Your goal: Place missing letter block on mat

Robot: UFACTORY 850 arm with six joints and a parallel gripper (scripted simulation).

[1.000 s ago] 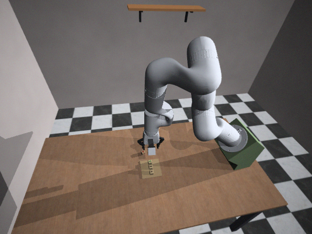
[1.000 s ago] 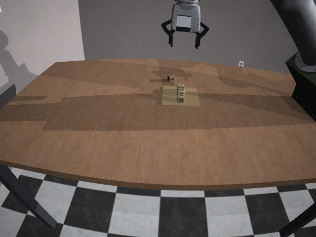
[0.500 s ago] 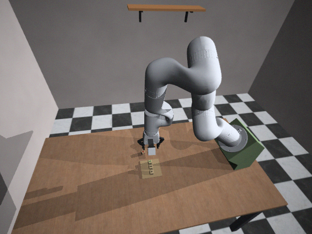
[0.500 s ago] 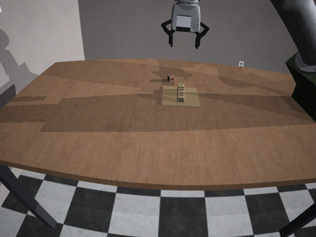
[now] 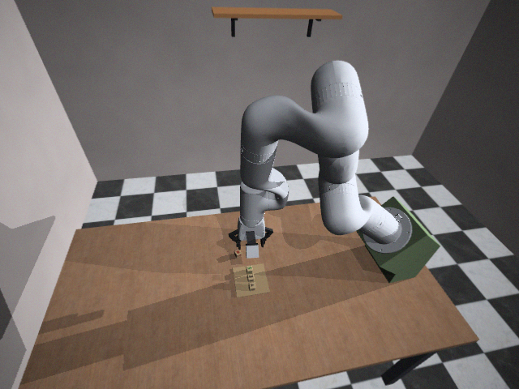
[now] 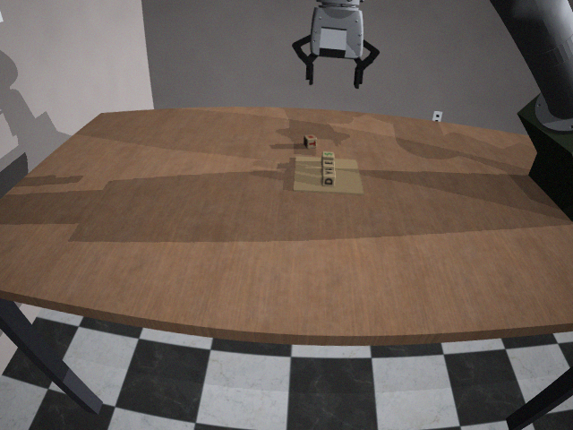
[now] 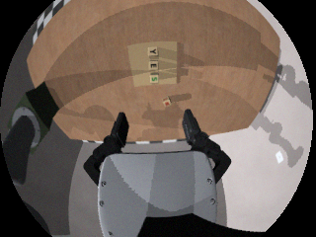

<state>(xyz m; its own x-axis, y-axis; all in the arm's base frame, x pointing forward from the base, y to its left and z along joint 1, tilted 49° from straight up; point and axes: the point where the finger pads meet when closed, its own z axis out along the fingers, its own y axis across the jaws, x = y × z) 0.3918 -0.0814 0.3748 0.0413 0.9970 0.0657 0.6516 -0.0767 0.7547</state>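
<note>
A tan mat (image 5: 241, 289) (image 6: 349, 177) (image 7: 138, 59) lies flat near the middle of the wooden table. Three small letter blocks stand on it in a straight, close row. In the wrist view their tops show Y (image 7: 153, 50), E (image 7: 153, 63) and a green S (image 7: 153, 79). The row also shows in the top and exterior views, with the S block (image 5: 250, 268) (image 6: 328, 156) at the end nearest the loose block. A fourth block (image 5: 238, 253) (image 6: 310, 141) (image 7: 166, 102) with red marks lies off the mat, just beyond that end. My gripper (image 5: 250, 245) (image 6: 333, 76) (image 7: 154, 118) is open and empty, high above the table over the loose block.
The arm's green base box (image 5: 409, 251) (image 6: 551, 157) stands at one table edge. A wooden shelf (image 5: 276, 13) hangs high on the back wall. The table (image 5: 167, 327) (image 6: 231, 259) is wide, with a checkered floor around it.
</note>
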